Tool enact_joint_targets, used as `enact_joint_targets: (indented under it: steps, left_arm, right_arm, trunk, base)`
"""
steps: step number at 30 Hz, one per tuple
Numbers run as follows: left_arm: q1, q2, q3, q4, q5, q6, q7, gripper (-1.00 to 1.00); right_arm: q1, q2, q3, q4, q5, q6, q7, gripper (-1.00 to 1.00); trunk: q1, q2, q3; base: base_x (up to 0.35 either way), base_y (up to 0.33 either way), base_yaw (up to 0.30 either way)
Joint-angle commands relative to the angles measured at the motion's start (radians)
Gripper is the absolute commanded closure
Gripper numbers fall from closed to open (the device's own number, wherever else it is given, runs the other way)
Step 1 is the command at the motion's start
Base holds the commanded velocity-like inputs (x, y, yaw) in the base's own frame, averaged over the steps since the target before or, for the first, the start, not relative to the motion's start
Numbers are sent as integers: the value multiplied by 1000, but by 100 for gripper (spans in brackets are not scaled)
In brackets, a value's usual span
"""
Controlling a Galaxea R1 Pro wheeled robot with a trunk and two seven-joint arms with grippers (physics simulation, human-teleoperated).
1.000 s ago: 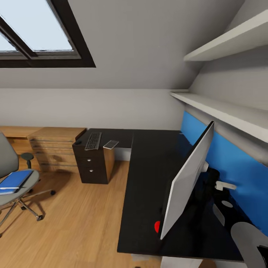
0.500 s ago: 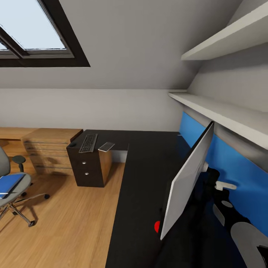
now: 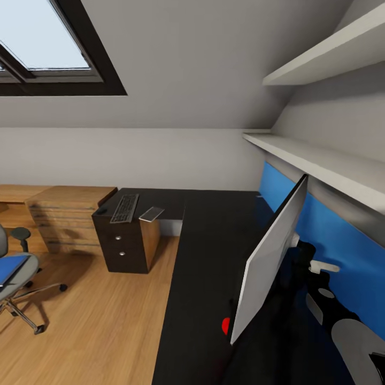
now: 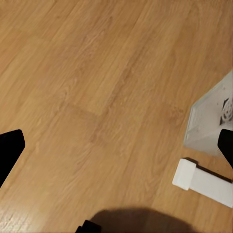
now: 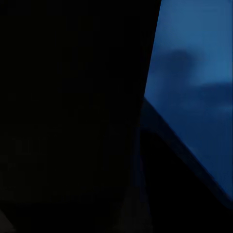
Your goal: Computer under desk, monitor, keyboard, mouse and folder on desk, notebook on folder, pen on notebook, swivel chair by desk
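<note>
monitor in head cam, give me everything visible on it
My right gripper holds the monitor over the glossy black desk near the blue back panel, seen almost edge-on. Its wide, flat pale grey back faces the camera; the screen side faces away from the panel and cannot be seen. It leans slightly, the top edge further toward the panel than the bottom. A white mount joins it on the panel side. A small red spot shows at its lower near corner.
</note>
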Motion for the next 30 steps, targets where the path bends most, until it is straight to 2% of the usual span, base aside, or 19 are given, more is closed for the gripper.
enact_joint_targets:
  steps: [1, 13, 15, 16, 19, 20, 22, 23, 26, 30]
  left_arm:
    - [-1, 2, -7, -2, 11, -6, 6, -100]
    - [-1, 0, -8, 31, 13, -2, -1, -100]
    - [-1, 0, -8, 100, 13, -5, -2, -100]
    - [-1, -7, -11, 300, 12, -12, -4, -100]
    - [-1, -25, -6, 451, 13, -67, -17, -100]
    - [-1, -29, -4, 541, 14, -123, -64, -100]
    - [-1, -28, 0, 594, 28, -151, -161, -100]
    - [-1, -27, 4, 607, 47, -158, -206, -100]
    - [-1, -43, 22, 619, 43, -174, -191, -100]
    - [-1, -38, 32, 607, 43, -189, -196, -100]
  right_arm:
    - [0, 1, -7, 8, -4, -4, -2, 100]
    - [0, 0, -7, 13, -4, -4, -2, 100]
    - [0, -1, -7, 13, -4, -5, -2, 100]
    - [0, 0, -7, 13, -2, -5, -2, 100]
    - [0, -1, -7, 12, -1, -5, -2, 100]
    - [0, -1, -7, 12, -1, -5, -2, 100]
    - [0, -2, -7, 12, -1, -5, -2, 100]
    - [0, -2, -6, 12, -1, -5, -1, 100]
    - [0, 14, -5, 5, 25, -5, -6, 100]
    - [0, 30, -3, -1, 25, -5, -5, 100]
  trunk:
    - [1, 0, -1]
    - [1, 0, -1]
    - [1, 0, -1]
    - [1, 0, -1]
    - [1, 0, -1]
    - [1, 0, -1]
    - [1, 0, -1]
    - [1, 0, -1]
    - [0, 0, -1]
    - [0, 0, -1]
  base:
    - [118, 0, 0]
    - [23, 0, 0]
    - [0, 0, 0]
    - [0, 0, 0]
    - [0, 0, 0]
    - [0, 0, 0]
    - [0, 0, 0]
    - [0, 0, 0]
    - [0, 0, 0]
    - [0, 0, 0]
